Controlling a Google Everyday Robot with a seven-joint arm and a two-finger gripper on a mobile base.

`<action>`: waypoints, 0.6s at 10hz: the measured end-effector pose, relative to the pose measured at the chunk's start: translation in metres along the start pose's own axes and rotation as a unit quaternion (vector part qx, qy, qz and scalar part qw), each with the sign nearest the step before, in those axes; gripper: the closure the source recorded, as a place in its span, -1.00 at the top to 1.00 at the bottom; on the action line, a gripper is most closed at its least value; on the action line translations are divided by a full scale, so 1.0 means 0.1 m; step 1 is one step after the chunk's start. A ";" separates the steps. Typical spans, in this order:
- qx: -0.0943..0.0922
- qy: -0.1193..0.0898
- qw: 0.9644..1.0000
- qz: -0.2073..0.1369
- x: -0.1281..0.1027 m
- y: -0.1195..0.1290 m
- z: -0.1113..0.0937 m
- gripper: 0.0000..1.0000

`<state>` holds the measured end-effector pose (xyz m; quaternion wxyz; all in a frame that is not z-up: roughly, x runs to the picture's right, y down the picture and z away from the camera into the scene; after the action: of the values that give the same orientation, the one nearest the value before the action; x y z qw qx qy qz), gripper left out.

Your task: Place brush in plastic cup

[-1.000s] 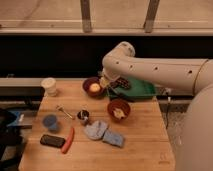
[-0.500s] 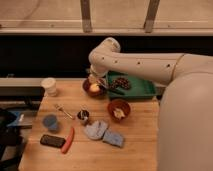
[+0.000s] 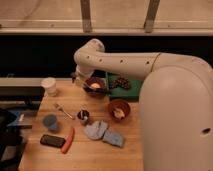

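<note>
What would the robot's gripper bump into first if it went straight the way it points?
Probably the wooden table, between the white cup and the dark bowl. The gripper seems to point down there, though depth is hard to judge.

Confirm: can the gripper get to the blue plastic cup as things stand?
Probably yes. The gripper hangs at the back of the table beside the dark bowl. The blue plastic cup stands apart at the left, top open, with nothing over it.
</note>
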<state>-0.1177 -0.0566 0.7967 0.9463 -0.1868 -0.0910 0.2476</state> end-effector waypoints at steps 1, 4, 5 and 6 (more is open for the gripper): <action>-0.010 -0.002 1.000 -0.015 -0.06 0.12 0.04 -1.00; -0.045 -0.016 0.996 -0.082 -0.37 0.57 0.08 -1.00; -0.059 -0.021 0.992 -0.114 -0.43 0.69 0.05 -1.00; -0.069 -0.024 0.985 -0.156 -0.46 0.80 0.01 -1.00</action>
<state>-0.1923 -0.0143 0.7624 0.9556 -0.2294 -0.1586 0.0948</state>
